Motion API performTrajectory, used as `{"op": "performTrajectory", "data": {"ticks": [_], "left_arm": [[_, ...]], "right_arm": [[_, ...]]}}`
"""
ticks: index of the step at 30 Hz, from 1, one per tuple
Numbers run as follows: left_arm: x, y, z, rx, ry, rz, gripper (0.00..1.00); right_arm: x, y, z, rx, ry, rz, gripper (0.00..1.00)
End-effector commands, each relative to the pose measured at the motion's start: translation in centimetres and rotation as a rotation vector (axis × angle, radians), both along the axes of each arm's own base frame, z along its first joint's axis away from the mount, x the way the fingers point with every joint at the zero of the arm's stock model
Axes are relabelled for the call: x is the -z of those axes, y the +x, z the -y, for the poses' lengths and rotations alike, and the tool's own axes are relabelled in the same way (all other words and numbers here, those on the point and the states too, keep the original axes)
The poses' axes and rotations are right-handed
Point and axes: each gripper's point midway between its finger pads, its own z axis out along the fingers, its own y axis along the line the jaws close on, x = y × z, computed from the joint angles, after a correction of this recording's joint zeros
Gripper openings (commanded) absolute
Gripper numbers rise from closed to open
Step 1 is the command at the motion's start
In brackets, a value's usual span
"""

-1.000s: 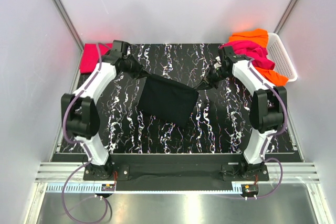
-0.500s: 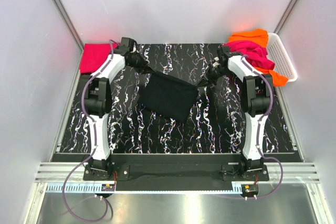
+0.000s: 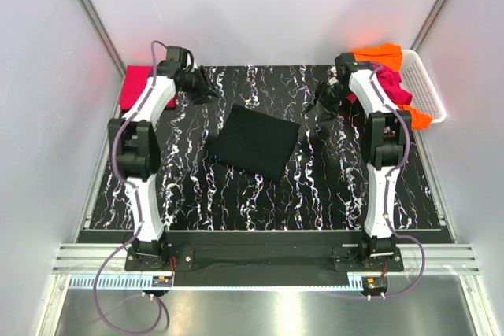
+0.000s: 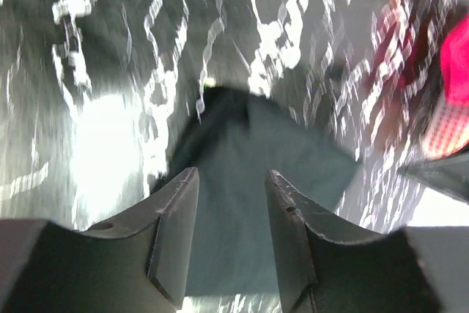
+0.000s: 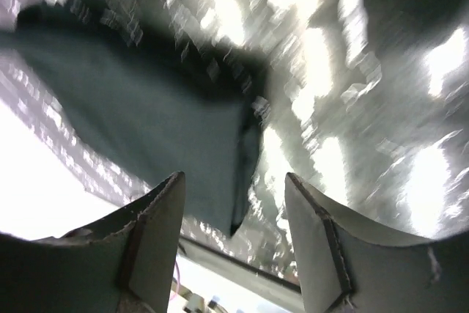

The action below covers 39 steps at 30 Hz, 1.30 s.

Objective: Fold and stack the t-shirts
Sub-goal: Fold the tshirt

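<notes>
On the black, white-veined table (image 3: 331, 186), the black t-shirt (image 3: 253, 142) lies flat near the middle as a folded, slightly skewed rectangle, clear of both arms. Beyond it, at about 10 o'clock from the cloth, the left gripper (image 3: 203, 88) hangs just past the shirt's far left corner. In its wrist view the two fingers (image 4: 176, 232) stand moderately apart with nothing between them, and the dark cloth (image 4: 256, 181) lies below. At about 2 o'clock from the shirt the right gripper (image 3: 321, 102) hovers off the far right corner. Its fingers (image 5: 154, 232) are spread wide and grip nothing, with the shirt's edge (image 5: 168, 130) beneath. Farther back, at the table's 10 o'clock corner, a red-pink t-shirt (image 3: 135, 86) lies flat. At the 2 o'clock corner a white lattice basket (image 3: 425, 84) holds a magenta t-shirt (image 3: 391, 86) and an orange t-shirt (image 3: 376, 53), both spilling over its rim.
</notes>
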Motion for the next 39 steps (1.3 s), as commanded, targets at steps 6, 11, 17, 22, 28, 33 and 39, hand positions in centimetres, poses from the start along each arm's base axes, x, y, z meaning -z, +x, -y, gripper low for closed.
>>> {"op": "performTrajectory", "data": {"ticks": [6,11,17,22,28,33,39], "left_arm": [[2.2,-7.9,1.7,0.229,-0.014,0.009,0.43],[4.7,-8.4,1.2,0.274,0.002,-0.011,0.44],[6.9,-7.9,1.1,0.297,0.022,-0.002,0.40],[8.9,-9.7,1.2,0.270,-0.009,-0.070,0.35],[11.4,-14.6,2.7,0.254,-0.053,-0.169,0.33],[9.4,-17.6,3.5,0.242,-0.053,-0.150,0.32],[1.6,-15.9,3.9,0.209,-0.087,0.023,0.38]], "right_arm": [[-4.2,-7.5,-12.0,-0.298,0.302,0.057,0.61],[-2.9,-10.6,-16.7,-0.395,0.440,-0.002,0.39],[-0.8,-12.0,-17.3,-0.413,0.508,-0.070,0.15],[1.5,-14.2,-16.3,-0.415,0.495,-0.132,0.12],[4.5,-17.4,-12.7,-0.362,0.422,-0.204,0.13],[3.6,-17.7,-9.0,-0.279,0.380,-0.169,0.17],[1.0,-14.3,-8.1,-0.254,0.370,-0.060,0.31]]}}
